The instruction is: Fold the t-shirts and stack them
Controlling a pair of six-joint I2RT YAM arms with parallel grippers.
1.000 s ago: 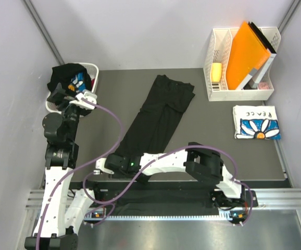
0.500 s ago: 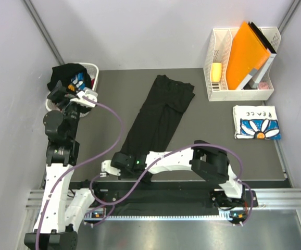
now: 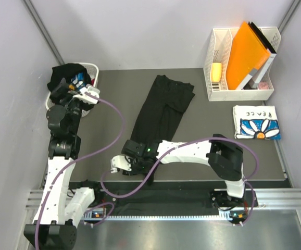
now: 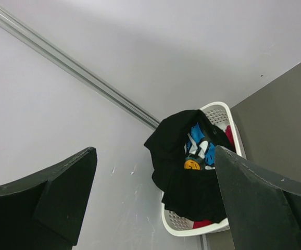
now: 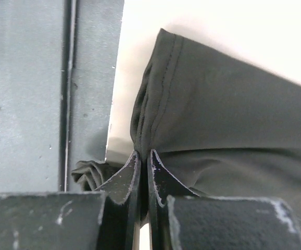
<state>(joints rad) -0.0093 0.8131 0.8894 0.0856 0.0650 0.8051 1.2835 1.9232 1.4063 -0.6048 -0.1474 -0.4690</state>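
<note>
right end effector [image 5: 144,156]: clenched on a bunched fold of the black tee [image 5: 234,120], right at its stitched hem; the cloth stands up between the two pads.
grip reason: probably pinches the near hem so it can be carried over for a fold.
right arm: reaches low across the front of the table [image 3: 213,151], wrist turned toward the left; the near end of the tee is hidden under it in the top view.
black tee: lies on the table as a long narrow strip, already doubled lengthwise, running diagonally from near-left to far-centre.
left end effector [image 4: 154,151]: released, jaws spread wide, holds nothing.
left arm reason: raised beside the basket [image 4: 223,109], aimed at it, likely parked or lined up for the next garment.
printed black tee [image 4: 176,156]: heaped in the basket, draped over its rim, blue and white print showing.
white tee [image 3: 257,122]: folded, daisy print up, at the right side of the table; likely the base of the stack.
orange folder [image 3: 252,49]: in a rack at the far right, not involved.
progress: judged mid-fold on the second shirt.
</note>
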